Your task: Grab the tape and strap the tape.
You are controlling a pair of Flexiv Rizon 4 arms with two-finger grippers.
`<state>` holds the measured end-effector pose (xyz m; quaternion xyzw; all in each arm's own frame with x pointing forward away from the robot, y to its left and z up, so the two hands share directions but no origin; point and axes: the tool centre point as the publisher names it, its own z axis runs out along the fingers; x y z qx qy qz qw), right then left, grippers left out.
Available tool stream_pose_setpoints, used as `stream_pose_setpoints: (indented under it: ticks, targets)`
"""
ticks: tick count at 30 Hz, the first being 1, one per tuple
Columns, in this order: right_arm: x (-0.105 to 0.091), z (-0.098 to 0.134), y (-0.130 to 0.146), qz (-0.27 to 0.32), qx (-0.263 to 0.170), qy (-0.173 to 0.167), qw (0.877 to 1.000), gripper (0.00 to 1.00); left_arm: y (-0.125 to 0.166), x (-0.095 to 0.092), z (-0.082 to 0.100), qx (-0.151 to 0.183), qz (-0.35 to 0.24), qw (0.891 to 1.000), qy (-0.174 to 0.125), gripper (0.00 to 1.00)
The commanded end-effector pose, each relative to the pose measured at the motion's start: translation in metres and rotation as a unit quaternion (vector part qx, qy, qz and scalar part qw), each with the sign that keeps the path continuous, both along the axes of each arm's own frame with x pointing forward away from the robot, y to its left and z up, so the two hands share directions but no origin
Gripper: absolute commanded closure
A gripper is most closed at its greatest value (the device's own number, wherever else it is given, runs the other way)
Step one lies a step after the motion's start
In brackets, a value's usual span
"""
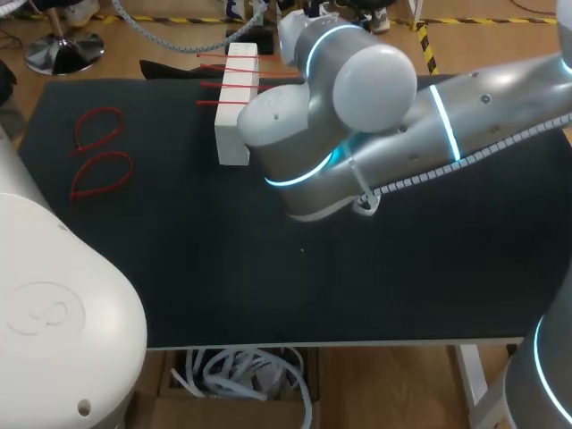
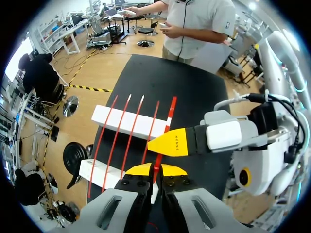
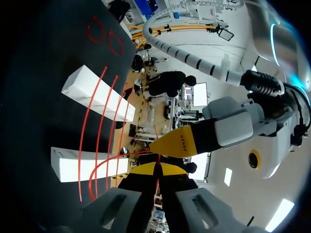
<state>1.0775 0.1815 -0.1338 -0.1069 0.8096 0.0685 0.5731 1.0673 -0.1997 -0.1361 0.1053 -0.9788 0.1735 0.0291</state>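
Head view: my right arm (image 1: 357,116) comes in from the right and lies across the far middle of the table (image 1: 179,268), covering both grippers, so I cannot tell the finger state from here. This view does show one white block (image 1: 234,107) at the far middle, just left of the arm, with thin red strips across it. Two red loops (image 1: 98,152) lie well apart from them at the far left. Left wrist view: my left gripper (image 2: 155,170) has its yellow tips pressed together, pinching the red tape (image 2: 170,110). This is the end strip of the row, and it runs from my tips out across both blocks. The other tapes (image 2: 129,131) lie side by side over the two blocks. One yellow finger of my right gripper (image 2: 170,143) sits just beside my left tips, against the same tape. Right wrist view: the right tips are likewise closed, nipping the red tape, which curves round in a bow from the block nearer the gripper into them. That bend shows only here. The loops also appear, beyond the farther block.
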Motion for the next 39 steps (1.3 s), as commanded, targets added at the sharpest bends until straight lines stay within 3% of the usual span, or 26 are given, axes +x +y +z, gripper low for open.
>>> stream_pose_setpoints:
  ticks: [1, 11, 12, 13, 14, 16, 17, 18, 25, 30, 36, 39]
  targets:
    - [0.001, 0.005, -0.004, 0.003, 0.001, 0.01, 1.0, 1.0, 0.0, 0.0, 0.001, 0.002, 0.001, 1.0, 0.0, 1.0]
    - [0.002, 0.006, -0.005, -0.002, 0.002, 0.009, 1.0, 1.0, 0.0, 0.0, 0.001, 0.002, 0.001, 1.0, 0.0, 1.0]
    - [0.002, 0.005, -0.005, -0.003, 0.001, 0.011, 1.0, 0.95, 0.0, 0.0, 0.001, 0.002, 0.001, 1.0, 0.0, 1.0]
    - [0.001, 0.005, -0.005, -0.003, 0.0, 0.011, 1.0, 0.69, 0.0, 0.0, 0.001, 0.002, 0.001, 1.0, 0.0, 1.0]
    - [0.001, 0.004, -0.006, -0.004, -0.001, 0.011, 1.0, 0.54, 0.0, 0.0, 0.001, 0.002, 0.001, 1.0, 0.0, 1.0]
    - [0.001, 0.004, -0.007, -0.005, -0.002, 0.012, 1.0, 0.46, 0.0, 0.0, 0.001, 0.002, 0.001, 1.0, 0.0, 1.0]
    - [0.001, 0.003, -0.008, -0.005, -0.002, 0.012, 1.0, 0.09, 0.0, 0.0, 0.001, 0.002, 0.001, 1.0, 0.0, 1.0]
    - [0.001, 0.003, -0.008, -0.007, -0.004, 0.013, 1.0, 0.0, 0.0, 0.0, 0.001, 0.002, 0.001, 1.0, 0.0, 1.0]
    - [-0.003, 0.0, -0.02, -0.011, -0.002, 0.017, 1.0, 0.0, 0.0, 0.0, 0.001, 0.002, 0.001, 1.0, 0.0, 1.0]
    - [-0.01, -0.001, -0.041, -0.007, 0.019, 0.039, 0.999, 0.0, 0.0, 0.0, 0.001, 0.002, 0.001, 1.0, 0.0, 1.0]
    - [-0.016, -0.003, -0.096, -0.014, 0.048, 0.081, 0.996, 0.0, 0.0, 0.0, 0.001, 0.002, 0.001, 1.0, 0.0, 1.0]
    - [-0.014, -0.008, -0.14, -0.024, 0.057, 0.107, 0.992, 0.0, 0.0, 0.0, 0.001, 0.002, 0.001, 1.0, 0.0, 1.0]
